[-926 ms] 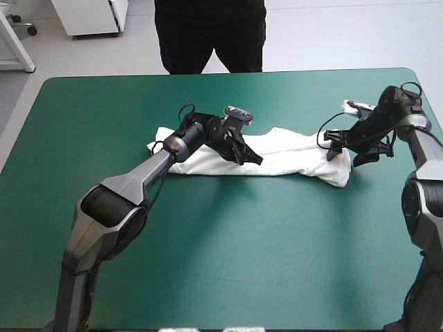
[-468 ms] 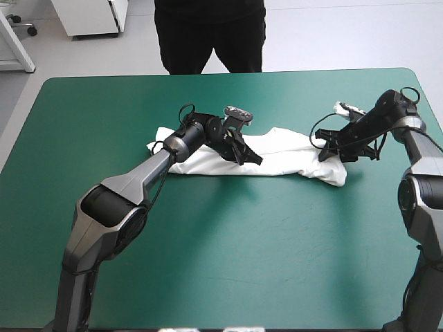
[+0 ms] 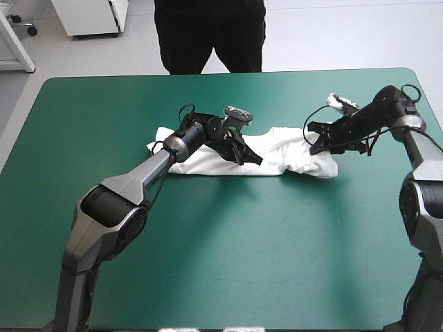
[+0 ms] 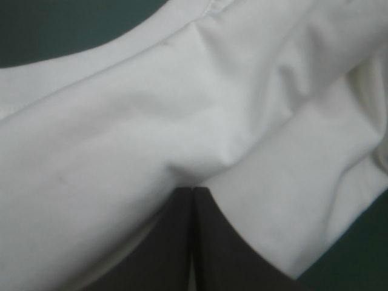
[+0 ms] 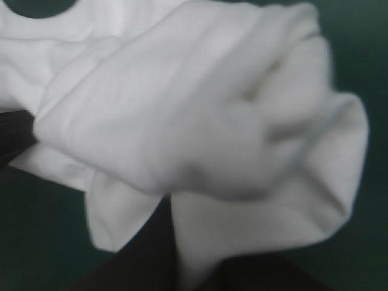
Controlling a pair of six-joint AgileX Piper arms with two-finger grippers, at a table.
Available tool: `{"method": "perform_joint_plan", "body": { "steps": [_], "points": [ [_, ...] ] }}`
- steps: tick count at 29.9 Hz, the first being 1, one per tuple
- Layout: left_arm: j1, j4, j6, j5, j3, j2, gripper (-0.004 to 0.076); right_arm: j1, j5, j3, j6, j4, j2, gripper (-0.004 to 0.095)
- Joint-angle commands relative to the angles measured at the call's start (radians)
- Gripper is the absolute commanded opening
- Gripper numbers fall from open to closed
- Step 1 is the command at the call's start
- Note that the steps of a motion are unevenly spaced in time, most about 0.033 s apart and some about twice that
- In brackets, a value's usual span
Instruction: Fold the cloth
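The right gripper (image 5: 182, 242) has its black fingers (image 5: 142, 254) pinched on the white T-shirt (image 5: 200, 121), with a strip of cloth running between them. Ahead of the gripper the T-shirt bunches into a thick, rumpled wad. The teal-green cover (image 5: 36, 242) shows on both sides of the gripper.

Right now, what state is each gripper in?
Left gripper: jaws shut against the T-shirt, holding nothing.
Right gripper: jaws shut on the T-shirt's right end.

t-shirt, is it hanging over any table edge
No, the T-shirt lies as a band mid-table, teal-green cover showing on every side.
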Motion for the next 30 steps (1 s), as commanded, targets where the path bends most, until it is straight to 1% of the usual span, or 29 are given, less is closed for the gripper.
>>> {"method": "perform_joint_plan", "body": {
  "steps": [1,5,9,16,20,24,28,30],
  "points": [
    [-0.002,-0.015,0.000,-0.006,-0.026,-0.054,-0.0009,0.000,0.032,-0.025,-0.016,0.081,-0.158,-0.0017],
    [-0.002,-0.015,0.000,-0.002,-0.026,-0.054,-0.0009,0.000,0.026,-0.025,-0.018,0.141,-0.230,-0.0016],
    [-0.002,-0.015,0.000,0.015,-0.026,-0.054,-0.0009,0.000,0.030,-0.025,-0.018,0.158,-0.271,-0.0017],
    [0.002,-0.013,0.000,0.019,-0.026,-0.061,-0.0009,0.012,0.038,-0.027,-0.021,0.160,-0.275,-0.0016],
    [0.019,-0.005,0.000,0.038,-0.026,-0.141,-0.0009,0.049,0.017,-0.027,-0.024,0.143,-0.275,-0.0015],
    [0.045,0.018,0.029,0.150,-0.026,-0.265,-0.0009,0.107,-0.007,-0.034,-0.020,0.095,-0.275,-0.0015],
    [0.071,0.142,0.051,0.326,-0.026,-0.397,-0.0009,0.156,-0.045,-0.039,-0.004,0.088,-0.275,-0.0015],
    [0.090,0.187,0.051,0.395,-0.026,-0.453,-0.0009,0.179,-0.065,-0.049,0.009,0.088,-0.275,-0.0015]
  ]
}}
